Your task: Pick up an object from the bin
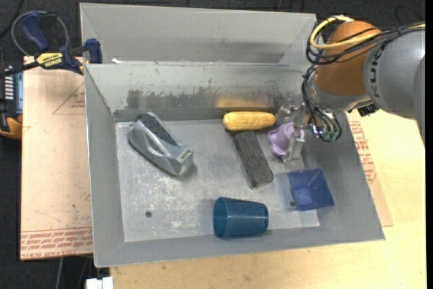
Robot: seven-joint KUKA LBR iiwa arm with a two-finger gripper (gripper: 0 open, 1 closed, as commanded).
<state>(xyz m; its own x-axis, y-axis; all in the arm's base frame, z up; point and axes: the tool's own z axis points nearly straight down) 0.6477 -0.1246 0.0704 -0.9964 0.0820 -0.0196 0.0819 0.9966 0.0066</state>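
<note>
My gripper (295, 134) hangs low in the bin's right half, close to the right wall. A small lilac thing (279, 141) lies right against its left side, touching or nearly touching it. Just to the left of that is a dark grey oblong block (253, 158), lying slantwise on the floor. A yellow corn cob (249, 120) rests along the foot of the back wall, up and left of the gripper. Below the gripper, a blue square box (310, 189) sits by the right wall.
A blue cup (240, 217) lies on its side near the front wall. A grey tape dispenser (160, 144) lies in the left half. The arm with its orange cover and cables reaches in over the right rim. Bare floor shows at the front left.
</note>
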